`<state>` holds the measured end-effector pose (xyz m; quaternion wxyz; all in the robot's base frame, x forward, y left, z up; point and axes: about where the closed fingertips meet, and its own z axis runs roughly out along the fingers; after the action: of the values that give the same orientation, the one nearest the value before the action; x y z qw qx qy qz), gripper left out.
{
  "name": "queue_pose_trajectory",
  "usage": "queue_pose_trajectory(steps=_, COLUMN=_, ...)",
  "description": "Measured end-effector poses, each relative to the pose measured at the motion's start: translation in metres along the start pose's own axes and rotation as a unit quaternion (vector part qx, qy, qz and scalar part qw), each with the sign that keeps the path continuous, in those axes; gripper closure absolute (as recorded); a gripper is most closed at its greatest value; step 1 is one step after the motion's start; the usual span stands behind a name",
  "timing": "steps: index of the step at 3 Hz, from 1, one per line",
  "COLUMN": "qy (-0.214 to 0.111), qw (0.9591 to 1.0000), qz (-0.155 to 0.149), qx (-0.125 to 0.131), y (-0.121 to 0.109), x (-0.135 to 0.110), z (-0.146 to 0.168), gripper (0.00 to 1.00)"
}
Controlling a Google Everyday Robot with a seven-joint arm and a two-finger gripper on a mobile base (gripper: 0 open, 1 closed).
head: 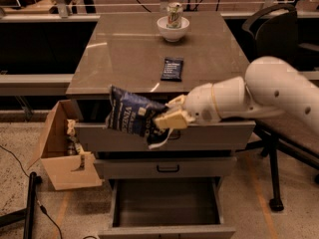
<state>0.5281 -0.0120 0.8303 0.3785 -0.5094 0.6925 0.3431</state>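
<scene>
A dark blue chip bag (132, 115) with white lettering hangs tilted over the open top drawer (199, 133) of the cabinet. My gripper (167, 118) is shut on the bag's right edge, just above the drawer's front. The white arm (269, 91) reaches in from the right. Part of the bag's lower end droops over the drawer front.
On the tabletop (129, 54) lie a small dark packet (172, 68) and a white bowl (173, 29) holding a can (174, 14). The bottom drawer (164, 205) is pulled out. An open cardboard box (62, 151) stands at left, an office chair (279, 34) at right.
</scene>
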Motion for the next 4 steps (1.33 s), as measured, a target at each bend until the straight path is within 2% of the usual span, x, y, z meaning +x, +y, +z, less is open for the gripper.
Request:
queue_pose_trajectory(steps=1, qy=0.002, qw=0.9999, qz=-0.013, qx=0.005, y=0.023, x=0.065, z=0.023, gripper=1.00)
queue_pose_trajectory(steps=2, qy=0.034, qw=0.9987, qz=-0.037, qx=0.002, y=0.038, x=0.117, z=0.046, gripper=1.00)
queue_pose_trajectory(steps=3, qy=0.098, qw=0.9929, qz=-0.066, qx=0.015, y=0.041, x=0.172, z=0.069, gripper=1.00)
queue_pose_trajectory(steps=4, qy=0.157, qw=0.9834, qz=-0.081, qx=0.043, y=0.022, x=0.224, z=0.089, gripper=1.00)
